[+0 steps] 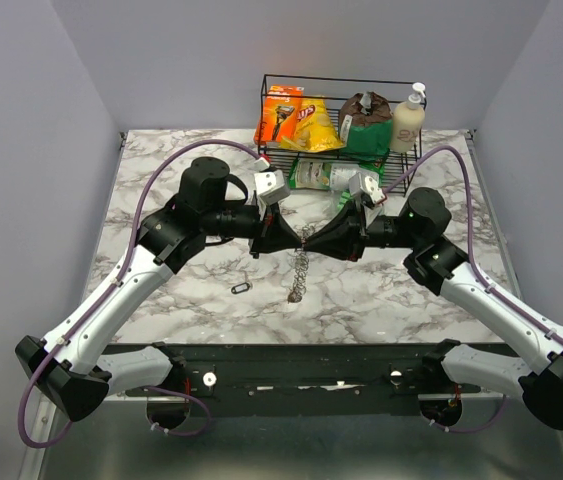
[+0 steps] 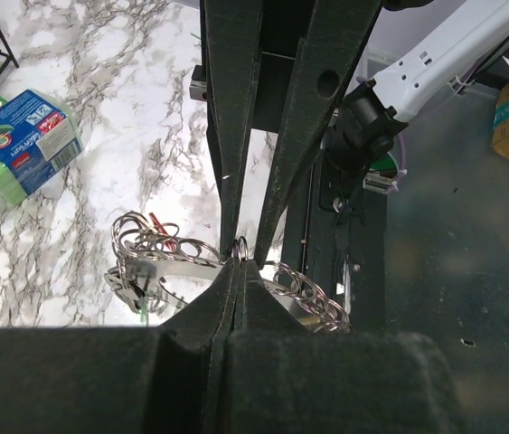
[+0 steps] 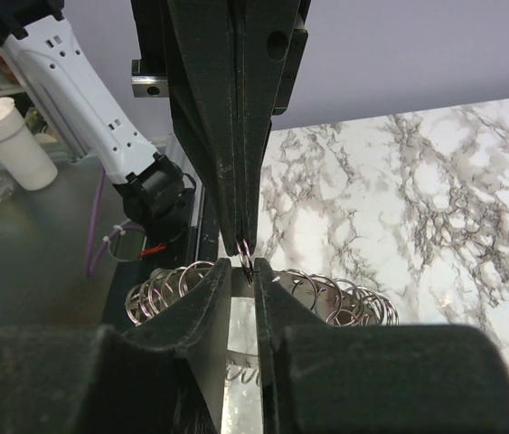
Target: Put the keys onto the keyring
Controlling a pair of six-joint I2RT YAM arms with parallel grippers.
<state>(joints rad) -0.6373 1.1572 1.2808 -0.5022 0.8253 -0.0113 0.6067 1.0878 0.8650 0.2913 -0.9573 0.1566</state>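
My two grippers meet tip to tip above the middle of the table. The left gripper (image 1: 296,241) is shut on the thin silver keyring (image 2: 240,246). The ring's chain (image 1: 299,272) hangs in the air well above the marble. In the left wrist view, red and green key heads (image 2: 146,271) show in the bunch of links. The right gripper (image 3: 245,268) faces the left one (image 3: 240,237). Its jaws stand narrowly apart around a small silver wire loop (image 3: 243,362), at the ring's edge (image 3: 247,256). A small dark key (image 1: 240,288) lies alone on the table, front left of the chain.
A black wire basket (image 1: 341,82) at the back holds snack bags and a soap bottle (image 1: 408,118). A green-and-white pack (image 1: 326,176) lies in front of it, just behind the grippers. Grey walls close in left and right.
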